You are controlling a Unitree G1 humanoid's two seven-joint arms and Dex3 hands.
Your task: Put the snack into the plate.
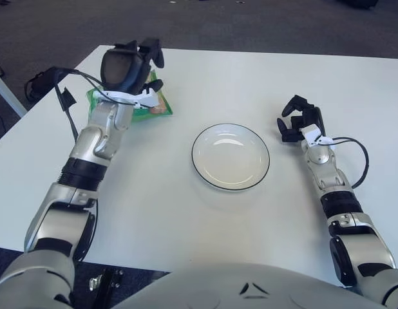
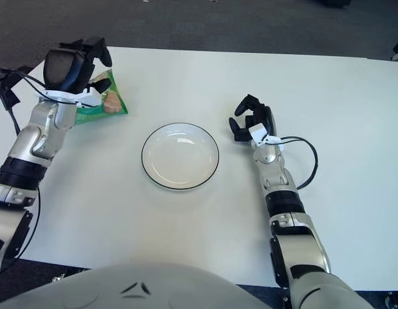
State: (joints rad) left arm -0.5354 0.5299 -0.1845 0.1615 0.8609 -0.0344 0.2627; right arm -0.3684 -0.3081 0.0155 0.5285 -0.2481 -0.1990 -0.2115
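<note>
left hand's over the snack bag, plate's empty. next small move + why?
Probably lower the left hand a little and close its fingers on the snack bag. The hand shows above the green bag at the table's far left, and a firm grasp isn't evident. The plate holds nothing, so transport comes after. The right hand shows idle right of the plate.

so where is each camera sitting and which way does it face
Left eye view: on the head, looking forward and down at the white table; both arms and the chest show.
Right eye view: same head, slightly to the right, same aim, same body parts.
Shared: left hand over the snack, empty plate, right hand beside the plate.
</note>
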